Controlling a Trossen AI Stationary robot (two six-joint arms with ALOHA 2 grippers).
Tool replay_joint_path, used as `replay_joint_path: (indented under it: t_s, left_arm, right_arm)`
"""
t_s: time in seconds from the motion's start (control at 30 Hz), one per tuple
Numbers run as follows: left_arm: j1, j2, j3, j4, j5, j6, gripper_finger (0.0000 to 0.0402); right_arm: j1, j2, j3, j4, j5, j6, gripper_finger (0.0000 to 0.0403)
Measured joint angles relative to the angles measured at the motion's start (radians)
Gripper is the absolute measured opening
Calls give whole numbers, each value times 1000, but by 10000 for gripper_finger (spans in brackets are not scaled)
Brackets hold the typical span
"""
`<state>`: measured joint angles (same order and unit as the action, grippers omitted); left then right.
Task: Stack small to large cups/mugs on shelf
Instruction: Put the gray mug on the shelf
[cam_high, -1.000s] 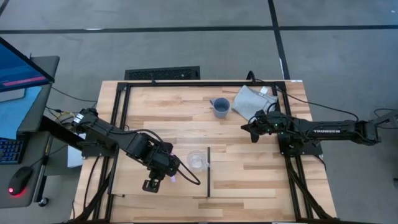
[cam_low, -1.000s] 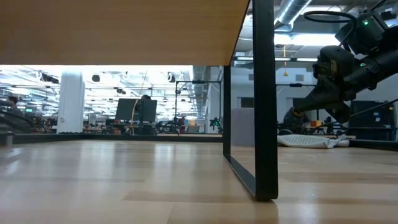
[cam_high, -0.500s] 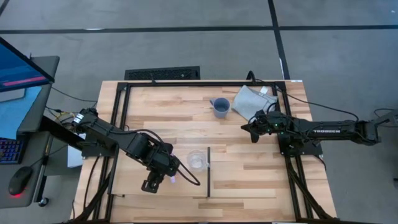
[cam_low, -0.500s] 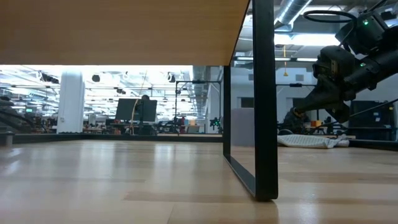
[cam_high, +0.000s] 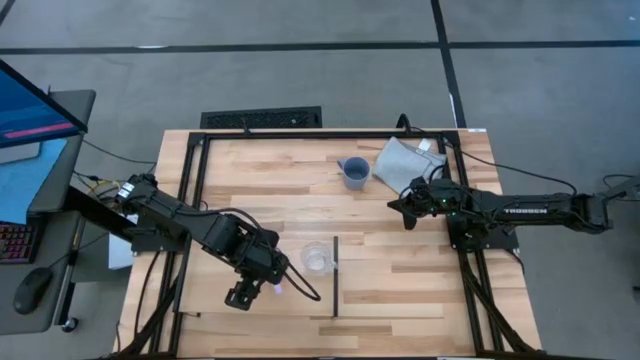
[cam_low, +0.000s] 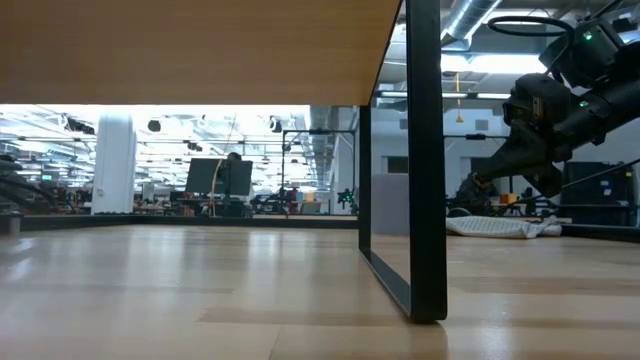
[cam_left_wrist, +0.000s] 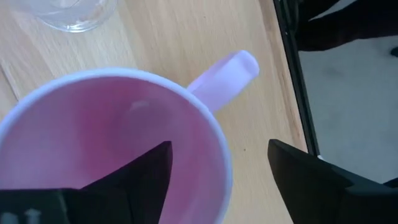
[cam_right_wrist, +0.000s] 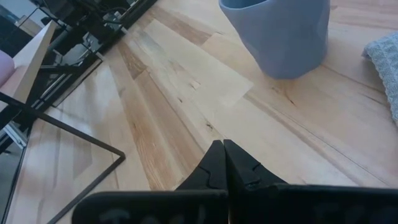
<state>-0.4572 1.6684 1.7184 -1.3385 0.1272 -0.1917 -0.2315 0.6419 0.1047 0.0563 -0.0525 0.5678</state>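
The pink-purple mug (cam_left_wrist: 112, 137) stands upright on the pale shelf board (cam_high: 305, 305), its handle (cam_left_wrist: 224, 74) pointing away from my left gripper (cam_left_wrist: 221, 149). That gripper is open above the mug. One finger is inside the mug and the other outside its wall, with a gap on both sides. The clear cup (cam_high: 316, 258) stands just beyond the mug, beside the black strip (cam_high: 335, 275). The blue-grey mug (cam_high: 354, 172) stands upright at the far side. My right gripper (cam_right_wrist: 224, 149) is shut with nothing in it, to that mug's near right.
A grey cloth (cam_high: 405, 160) lies at the far right, beside the blue-grey mug. The black metal frame (cam_high: 195, 200) runs round the table, and one of its posts (cam_low: 425, 160) stands under the shelf board. Bare wood lies right of the black strip.
My left gripper has opened at the pink-purple mug and let go of its wall. The mug stands where it was. My right arm has kept still.
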Motion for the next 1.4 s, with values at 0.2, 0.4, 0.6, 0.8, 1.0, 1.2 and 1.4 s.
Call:
replay_joint_path:
  t_s: [0.2,0.4,0.6,0.8,1.0,1.2,1.4]
  left_arm:
    - [1,0,0,-10,-61,0,257]
    - [1,-1,43,-55,-62,4,257]
    - [1,-2,183,-81,-81,16,257]
    - [0,-2,287,-210,-132,14,257]
    - [0,-2,345,-233,-281,7,257]
    - [1,-29,399,-227,-448,-19,256]
    - [1,-149,406,-220,-563,-94,256]
  right_arm:
    - [0,0,0,0,0,0,2]
    - [0,0,0,0,0,2,2]
    - [0,0,0,3,0,7,2]
    - [0,0,0,4,0,8,2]
    - [0,0,0,4,0,8,2]
    - [0,0,0,4,0,8,2]
    - [0,0,0,8,0,8,2]
